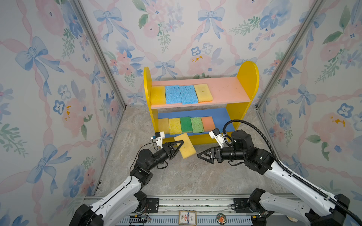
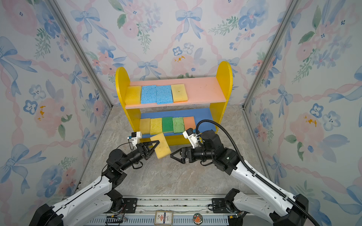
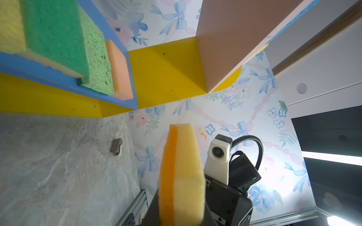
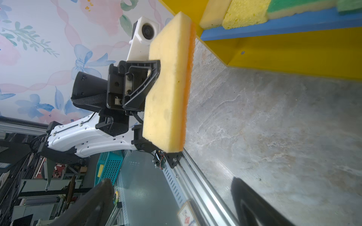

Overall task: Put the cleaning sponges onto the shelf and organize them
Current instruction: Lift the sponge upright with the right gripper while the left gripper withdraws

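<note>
Floral wallpaper of bows and blossoms walls your workspace on three sides, above a grey marbled table. At the back of it stands the shelf, its yellow side panels upright.

On its pink upper board you have four sponges lying flat in a row from the left panel: a deep yellow sponge, two light blue sponges touching each other, and a pale yellow sponge. On the blue lower board five more lie side by side: two yellow sponges, a dark green sponge, a light green sponge and an orange sponge.

Your left pincer is clamped on the tenth sponge, a yellow pad with an orange backing, gripped at one long edge. It hangs tilted above the table, just in front of the shelf's yellow base strip. In the left wrist view it shows edge-on, the orange layer against the yellow.

Your right pincer stands wide open with nothing in it, its tips just beside the tenth sponge's right edge. In the right wrist view its fingers sit far apart.
</note>
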`<state>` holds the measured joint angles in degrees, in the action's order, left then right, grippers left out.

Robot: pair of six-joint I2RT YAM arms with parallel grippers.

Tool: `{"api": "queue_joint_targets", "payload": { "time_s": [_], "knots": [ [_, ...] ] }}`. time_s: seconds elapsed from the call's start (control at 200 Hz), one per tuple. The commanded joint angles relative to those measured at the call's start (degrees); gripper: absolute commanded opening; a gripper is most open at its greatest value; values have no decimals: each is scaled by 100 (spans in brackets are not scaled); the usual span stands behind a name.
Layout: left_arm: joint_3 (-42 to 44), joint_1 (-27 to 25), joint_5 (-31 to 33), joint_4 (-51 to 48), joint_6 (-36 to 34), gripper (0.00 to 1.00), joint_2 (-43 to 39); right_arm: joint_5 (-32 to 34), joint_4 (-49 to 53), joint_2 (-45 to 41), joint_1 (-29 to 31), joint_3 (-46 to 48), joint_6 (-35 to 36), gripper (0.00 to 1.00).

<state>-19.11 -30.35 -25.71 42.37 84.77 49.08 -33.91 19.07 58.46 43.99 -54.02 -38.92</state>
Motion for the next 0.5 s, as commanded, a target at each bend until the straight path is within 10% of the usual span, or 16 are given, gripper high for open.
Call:
{"api": "queue_joint_targets", "payload": {
  "time_s": [0.0,0.495],
  "knots": [
    [-182,-51,-164,81,49,22,59,-98,-185,102,130,-232,-141,97],
    [-251,-386,39,166,40,22,61,-231,-1019,404,180,-126,-598,78]
  ]
}}
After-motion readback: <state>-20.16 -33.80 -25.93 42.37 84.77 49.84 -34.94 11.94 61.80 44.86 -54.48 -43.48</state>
